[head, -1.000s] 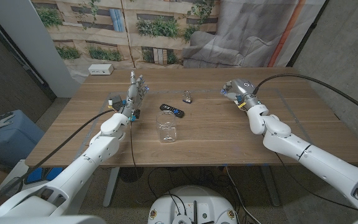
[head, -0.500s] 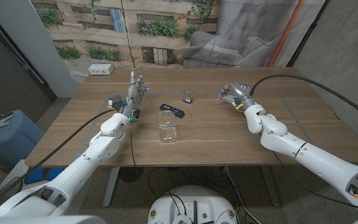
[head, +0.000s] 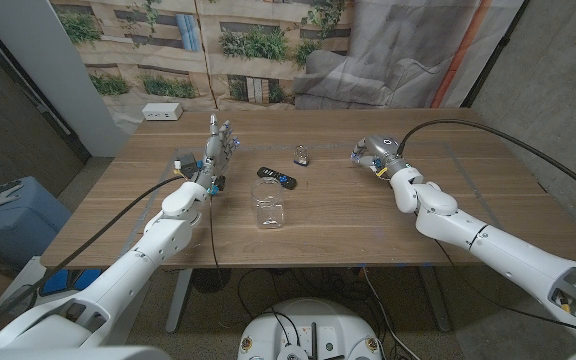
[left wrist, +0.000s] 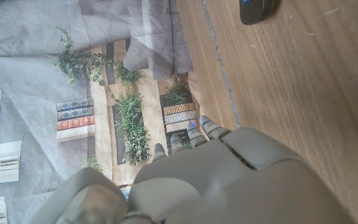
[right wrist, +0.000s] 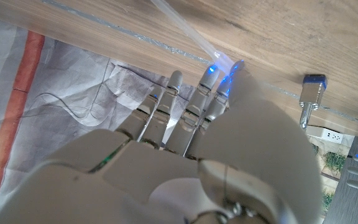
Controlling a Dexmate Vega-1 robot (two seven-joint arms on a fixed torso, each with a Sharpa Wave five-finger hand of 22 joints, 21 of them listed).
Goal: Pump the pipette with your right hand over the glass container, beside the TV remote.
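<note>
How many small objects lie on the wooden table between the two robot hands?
3: a clear glass container nearest the robot, a black TV remote just behind it, and a small metal padlock farther back. The thin pipette shows at the right hand fingers.

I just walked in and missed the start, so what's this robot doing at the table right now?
The right hand is holding a clear plastic pipette pinched in its fingers, off to the right side of the wooden table. It is not yet over the glass container, which stands near the table's middle, just in front of the TV remote. The left hand waits with fingers apart, holding nothing. A small metal padlock lies behind the remote.
</note>
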